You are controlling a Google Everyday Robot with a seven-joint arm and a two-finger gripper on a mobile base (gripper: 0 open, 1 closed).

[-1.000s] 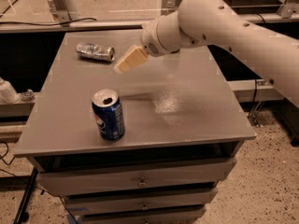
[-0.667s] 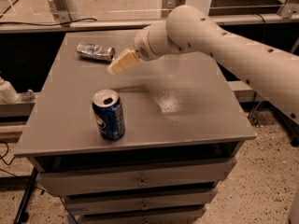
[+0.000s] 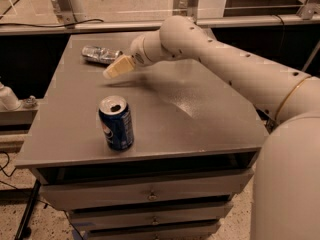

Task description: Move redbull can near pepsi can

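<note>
The redbull can (image 3: 100, 54), slim and silver, lies on its side near the far left corner of the grey cabinet top (image 3: 200, 109). The pepsi can (image 3: 116, 123), dark blue with an opened silver top, stands upright near the front left edge. My gripper (image 3: 116, 68), with cream-coloured fingers, hovers over the table just right of and in front of the redbull can, close to it, at the end of my white arm (image 3: 225, 59) reaching in from the right.
The cabinet has drawers (image 3: 150, 194) below its front edge. A metal rail (image 3: 240, 21) and a stand (image 3: 65, 1) run behind the table. A white fitting (image 3: 7, 96) sits left of the cabinet. My arm's lower part (image 3: 290, 184) fills the right foreground.
My gripper has moved left and slightly down across the table, toward the redbull can. Both cans have stayed where they were.
</note>
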